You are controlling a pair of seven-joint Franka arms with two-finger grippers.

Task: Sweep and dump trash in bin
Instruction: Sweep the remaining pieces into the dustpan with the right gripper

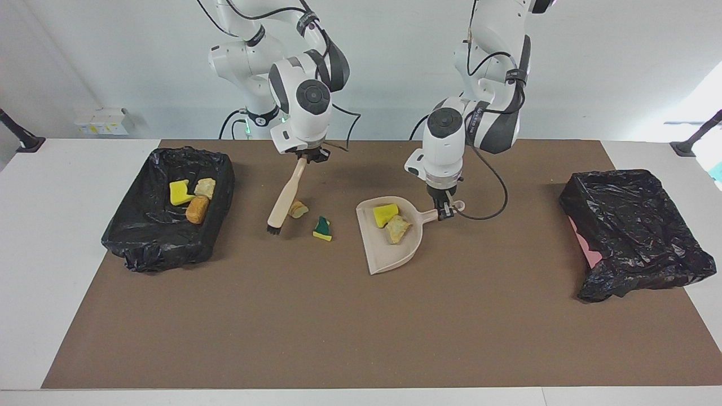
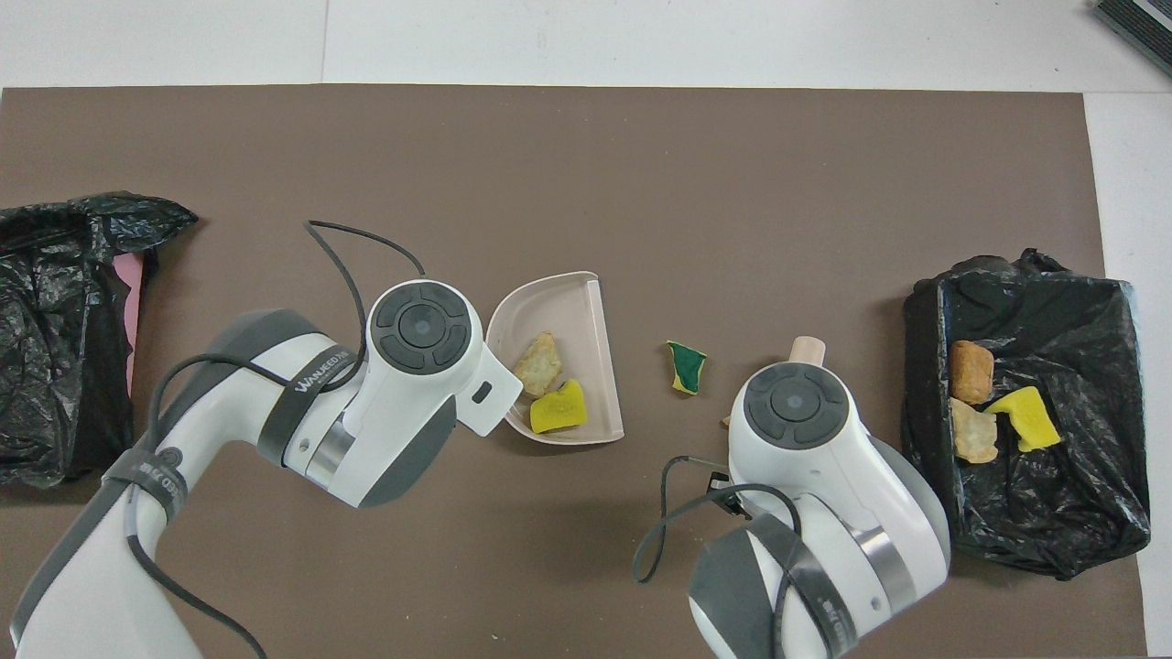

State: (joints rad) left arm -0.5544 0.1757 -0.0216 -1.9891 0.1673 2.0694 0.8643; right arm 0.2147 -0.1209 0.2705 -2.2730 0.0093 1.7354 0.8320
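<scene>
My right gripper (image 1: pixel 304 157) is shut on the handle of the beige brush (image 1: pixel 286 194), whose dark bristles rest on the mat. A tan chunk (image 1: pixel 298 209) lies right beside the brush head. A green-and-yellow sponge bit (image 1: pixel 322 229) (image 2: pixel 687 366) lies between the brush and the beige dustpan (image 1: pixel 389 254) (image 2: pixel 549 293). My left gripper (image 1: pixel 445 211) is shut on the dustpan's handle; the pan lies flat and holds a yellow sponge (image 1: pixel 385 215) and a tan chunk (image 1: pixel 397 229). The black-lined bin (image 1: pixel 146 237) (image 2: pixel 1025 513) at the right arm's end holds three scraps.
A second black-bagged bin (image 1: pixel 632 231) (image 2: pixel 55 339), with pink showing at its side, stands at the left arm's end. The brown mat (image 1: pixel 361 327) covers the table. In the overhead view both hands hide their own fingers, and only the brush's end (image 2: pixel 808 349) shows.
</scene>
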